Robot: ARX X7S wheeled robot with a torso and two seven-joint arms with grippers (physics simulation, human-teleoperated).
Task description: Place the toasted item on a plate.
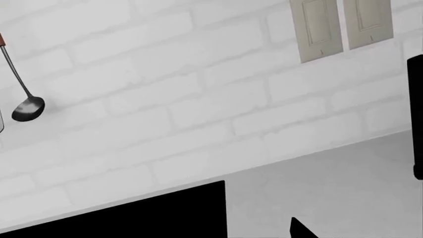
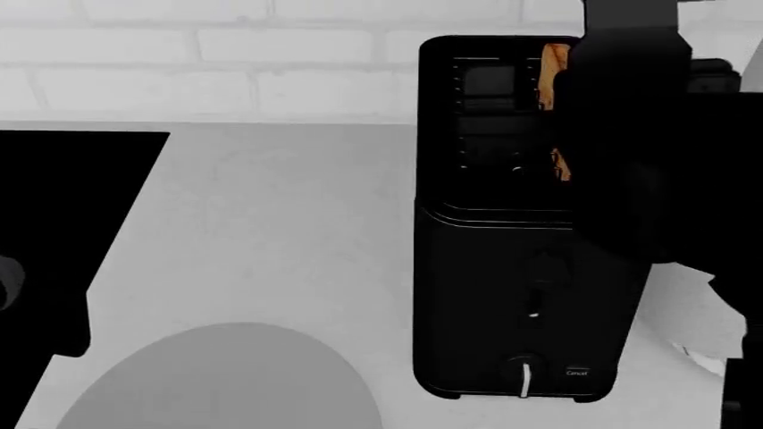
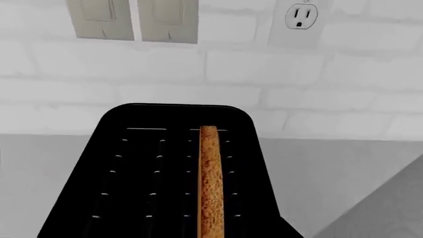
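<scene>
Hovering over the tall black two-slot toaster (image 2: 513, 268), the right arm's dark bulk blocks the right part of the head view, and the right gripper itself never shows clearly, so I cannot tell whether its fingers are spread or closed. Look at the right wrist view: the thin golden-brown slice of toasted bread (image 3: 210, 183) stands on edge in one of the two slots, its crust poking up above the rim. In the head view only a sliver of it (image 2: 556, 67) peeks out beside the arm. The plain flat round light grey plate (image 2: 227, 380) waits on the white counter (image 2: 286, 232), near the toaster's front left, apart from it.

My read: this is the reach-and-pinch step. Doing it well likely means centring the fingers astride that narrow crust, descending straight along the slot, then lifting vertically so the slice doesn't snag the wire guides. The left gripper is only partly in sight; its camera faces the white brick wall (image 1: 198, 99).
</scene>
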